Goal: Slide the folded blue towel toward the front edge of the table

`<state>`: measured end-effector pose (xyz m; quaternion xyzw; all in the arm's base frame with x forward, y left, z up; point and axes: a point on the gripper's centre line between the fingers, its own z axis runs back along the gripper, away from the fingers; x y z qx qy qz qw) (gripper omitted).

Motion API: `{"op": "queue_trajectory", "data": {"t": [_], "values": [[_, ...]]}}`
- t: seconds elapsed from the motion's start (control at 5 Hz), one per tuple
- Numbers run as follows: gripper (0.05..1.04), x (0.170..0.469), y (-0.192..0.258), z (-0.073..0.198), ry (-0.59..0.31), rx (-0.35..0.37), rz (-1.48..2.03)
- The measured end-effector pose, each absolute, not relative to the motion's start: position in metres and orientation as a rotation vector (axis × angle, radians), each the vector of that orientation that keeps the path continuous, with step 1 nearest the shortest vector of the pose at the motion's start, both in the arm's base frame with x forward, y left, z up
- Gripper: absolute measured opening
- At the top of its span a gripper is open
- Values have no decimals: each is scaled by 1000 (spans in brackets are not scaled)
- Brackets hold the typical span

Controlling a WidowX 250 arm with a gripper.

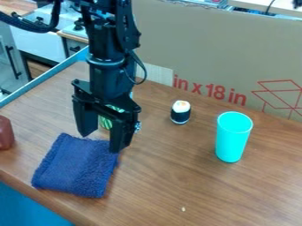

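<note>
The black robot arm point(107, 42) enters at eleven o'clock and hangs nearly upright, a thin cable looping off its three o'clock side. Its gripper point(103, 142) sits toward eight o'clock from the view's centre, pointing down to six, fingers point(120, 134) parted widely, one at ten, one at four.

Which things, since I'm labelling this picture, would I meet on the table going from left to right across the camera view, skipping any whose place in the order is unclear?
Brown thing at the edge → blue cloth → sushi → turquoise cup.
</note>
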<state>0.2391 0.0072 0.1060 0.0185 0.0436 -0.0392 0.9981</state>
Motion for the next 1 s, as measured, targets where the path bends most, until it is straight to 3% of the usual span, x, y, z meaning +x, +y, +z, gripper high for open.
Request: {"op": "queue_trajectory", "data": {"t": [0.2,0.6,0.8,1.0], "values": [[1001,237,7,100,109,34,-81],[1001,223,84,106,-11,2,93],[1001,230,96,90,-19,2,110],[1001,239,89,62,30,-11,117]]}}
